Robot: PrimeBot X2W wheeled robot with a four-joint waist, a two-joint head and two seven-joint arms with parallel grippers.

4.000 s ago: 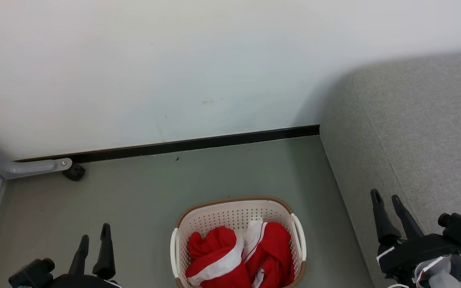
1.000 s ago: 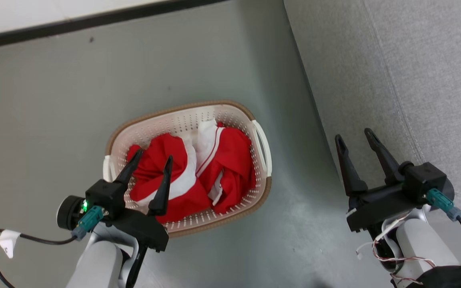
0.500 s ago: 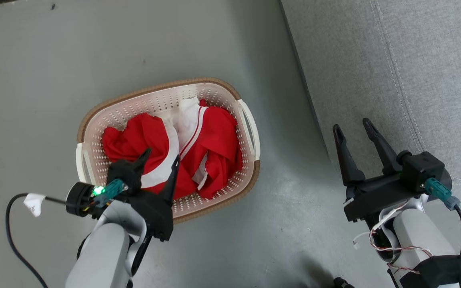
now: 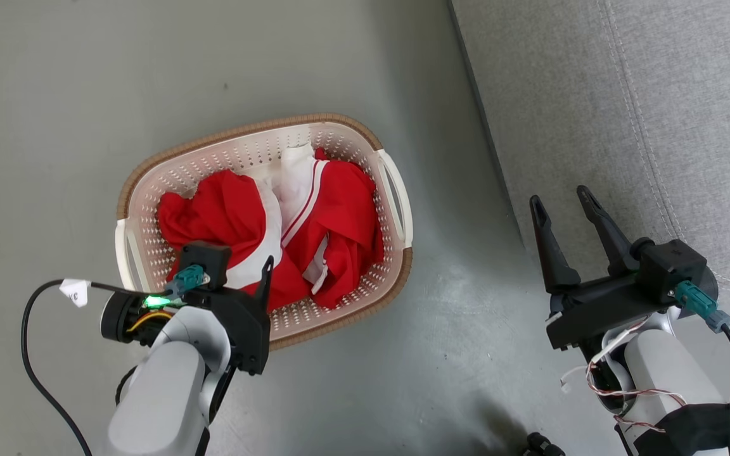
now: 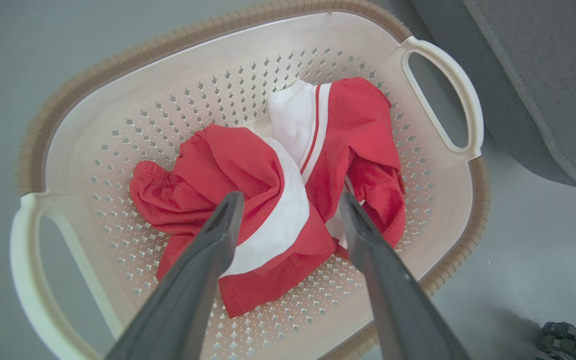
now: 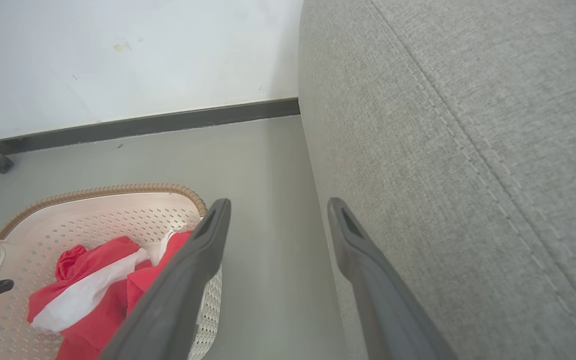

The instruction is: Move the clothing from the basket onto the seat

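Rumpled red, white-banded clothing (image 5: 208, 165) heaps in the cream basket (image 5: 133, 90); left gripper (image 5: 289, 197) and right gripper (image 4: 559, 196) gape wide, empty; from the head, the left wrist hides the heap's near edge.

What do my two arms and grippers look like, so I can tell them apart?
Both the left gripper and right gripper have two long, dark, tapered fingers on black bodies, pale grey forearms and teal plugs. The left carries a black cable with a white tag and a green light; the right has loose thin wires and a black wrap.

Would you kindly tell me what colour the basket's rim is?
The rim is brown with a woven look; the left wrist view shows it best.
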